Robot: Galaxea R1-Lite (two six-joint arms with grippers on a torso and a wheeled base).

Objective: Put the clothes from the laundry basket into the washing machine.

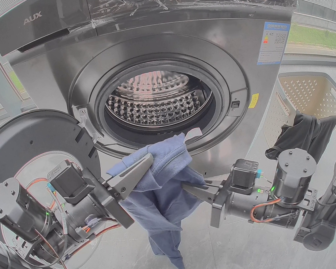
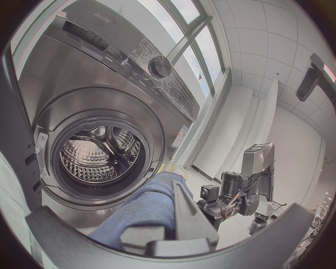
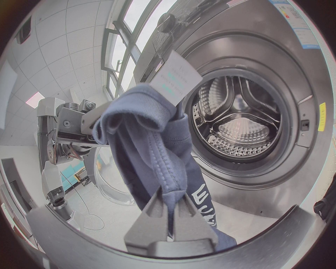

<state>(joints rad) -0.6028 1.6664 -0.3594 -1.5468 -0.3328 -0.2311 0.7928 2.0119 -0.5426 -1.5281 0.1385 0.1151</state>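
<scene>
The left gripper (image 1: 150, 159) and right gripper (image 3: 171, 210) are each pinched on the soft blue fabric garment (image 1: 163, 184), which hangs limp between them just in front of the round drum opening (image 1: 156, 101) of the grey steel washing machine (image 1: 211, 36). The garment is judged light and floppy. It is best held at bunched folds or the stitched hem, minding the trailing end.

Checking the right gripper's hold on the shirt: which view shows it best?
Right wrist view: the right gripper is shut on a seam of the shirt, close up. Head view shows it from the side, tips in cloth. Left wrist view shows it far off, tips hidden.
</scene>
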